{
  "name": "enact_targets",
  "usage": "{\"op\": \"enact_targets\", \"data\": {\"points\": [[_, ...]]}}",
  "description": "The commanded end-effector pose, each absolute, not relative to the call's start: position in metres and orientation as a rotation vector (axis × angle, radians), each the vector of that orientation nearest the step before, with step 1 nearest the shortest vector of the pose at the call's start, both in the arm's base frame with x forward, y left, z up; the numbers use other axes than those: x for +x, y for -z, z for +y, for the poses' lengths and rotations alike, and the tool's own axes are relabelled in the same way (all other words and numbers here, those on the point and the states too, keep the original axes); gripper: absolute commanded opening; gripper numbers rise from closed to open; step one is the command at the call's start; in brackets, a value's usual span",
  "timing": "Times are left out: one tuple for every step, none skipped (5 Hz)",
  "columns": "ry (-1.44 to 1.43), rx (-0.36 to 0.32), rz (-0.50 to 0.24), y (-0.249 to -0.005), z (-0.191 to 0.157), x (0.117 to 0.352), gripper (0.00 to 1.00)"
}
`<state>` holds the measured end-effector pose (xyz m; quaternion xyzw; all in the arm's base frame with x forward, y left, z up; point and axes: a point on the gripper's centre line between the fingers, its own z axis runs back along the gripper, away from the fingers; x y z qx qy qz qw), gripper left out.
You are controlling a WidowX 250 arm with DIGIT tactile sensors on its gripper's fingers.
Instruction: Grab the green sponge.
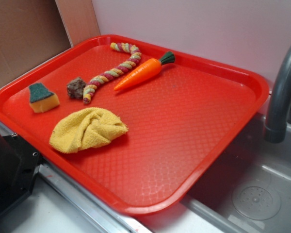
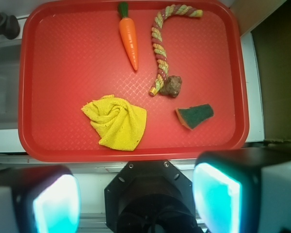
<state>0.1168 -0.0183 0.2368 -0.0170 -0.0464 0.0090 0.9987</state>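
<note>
The jaws stand spread wide and hold nothing; in the wrist view their two pale pads fill the bottom corners, with the gripper [image 2: 136, 196] centred over the near edge of the tray, off its rim. From there the green sponge [image 2: 195, 116] lies ahead and off to the right side of that view, resting on the red tray [image 2: 77, 73] close to its near right corner. It is a small wedge, dark green scouring face up with yellow foam showing at the wide end, and its long axis runs slantwise across the view, rising toward the right.

Just beyond the sponge sits a small brown lump [image 2: 173, 85], touching the end of a braided rope toy [image 2: 159, 48]; sponge and lump are near each other but apart. The yellow cloth [image 2: 116, 121] lies bunched to the left of the sponge, almost straight ahead of the jaws, and a toy carrot [image 2: 128, 39] lies farther back.

The coming move looks like a shift forward and rightward, past the cloth, with the jaws probably turned to close across the wedge's short width.
</note>
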Motion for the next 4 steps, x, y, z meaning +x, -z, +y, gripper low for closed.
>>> {"op": "enact_targets", "data": {"points": [[-0.018,-0.034,-0.093,-0.237,-0.018,0.117,1.0],[-0.271,-0.106,-0.119,-0.235,-0.002,0.121,1.0],[-0.521,-0.16,-0.159,-0.231,0.009,0.119,1.0],[-0.768,-0.127,-0.197,-0.223,0.021,0.118,1.0]]}}
